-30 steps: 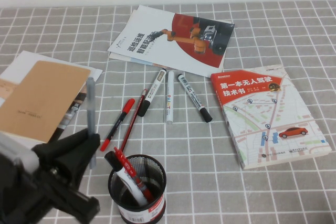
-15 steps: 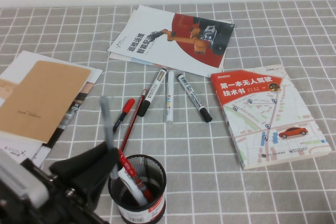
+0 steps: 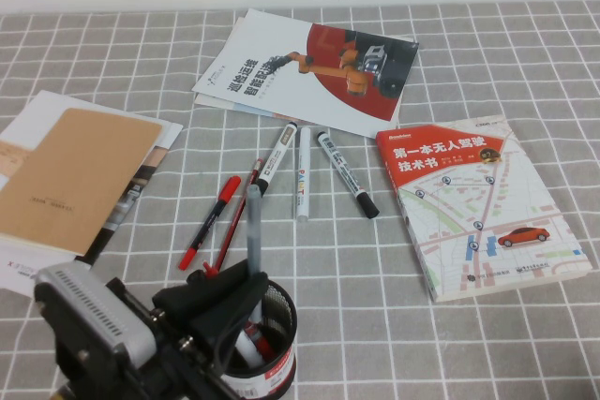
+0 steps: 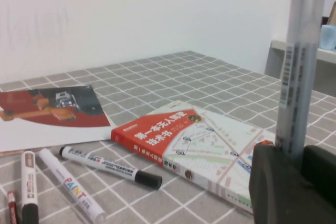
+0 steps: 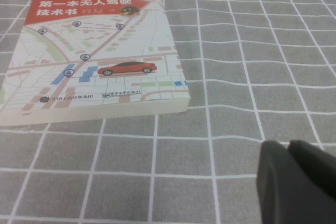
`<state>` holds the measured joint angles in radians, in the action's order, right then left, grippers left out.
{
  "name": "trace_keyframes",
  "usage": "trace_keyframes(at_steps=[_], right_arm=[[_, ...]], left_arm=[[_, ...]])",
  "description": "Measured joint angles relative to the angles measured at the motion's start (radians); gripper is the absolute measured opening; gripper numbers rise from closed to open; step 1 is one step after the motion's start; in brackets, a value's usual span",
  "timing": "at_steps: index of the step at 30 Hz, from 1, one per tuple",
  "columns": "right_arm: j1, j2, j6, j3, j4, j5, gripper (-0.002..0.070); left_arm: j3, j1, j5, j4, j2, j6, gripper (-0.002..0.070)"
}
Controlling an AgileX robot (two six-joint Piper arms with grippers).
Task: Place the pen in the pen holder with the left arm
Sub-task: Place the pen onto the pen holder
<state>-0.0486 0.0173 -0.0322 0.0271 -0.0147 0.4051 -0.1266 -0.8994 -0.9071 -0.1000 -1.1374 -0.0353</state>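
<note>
Left tool [image 3: 234, 292] clamped on slim grey translucent pen [image 3: 253, 222], upright over round black mesh pen holder [image 3: 272, 348]. Right tool [image 5: 294, 182] above checked bench [image 3: 375, 325], fingers pressed together, empty.

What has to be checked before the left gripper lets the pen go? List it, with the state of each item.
1. Grip: left gripper shut on the pen: ok.
2. Pen attitude: roughly upright, upper end above the fingers: ok.
3. Position: gripper sits over the near-left rim of the pen holder: ok.
4. Lower tip inside the mesh cup: hidden by the gripper: cannot tell.
5. Room in the cup: a marker already stands in it; free space under the pen: cannot tell.
6. Right gripper: shut, above bare checked cloth beside the map-cover book, away from the cup: ok.
</note>
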Motion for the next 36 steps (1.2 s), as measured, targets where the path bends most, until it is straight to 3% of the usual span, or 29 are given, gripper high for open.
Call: trace_keyframes(at_steps=[14,36], right_arm=[[0.0,0.0,0.0,0.0,0.0,0.0,-0.0015],[0.0,0.0,0.0,0.0,0.0,0.0,-0.0015]], left_arm=[[0.0,0.0,-0.095,-0.073,-0.133,0.001,0.0046],[-0.002,0.0,-0.17,-0.077,-0.28,0.046,0.005]])
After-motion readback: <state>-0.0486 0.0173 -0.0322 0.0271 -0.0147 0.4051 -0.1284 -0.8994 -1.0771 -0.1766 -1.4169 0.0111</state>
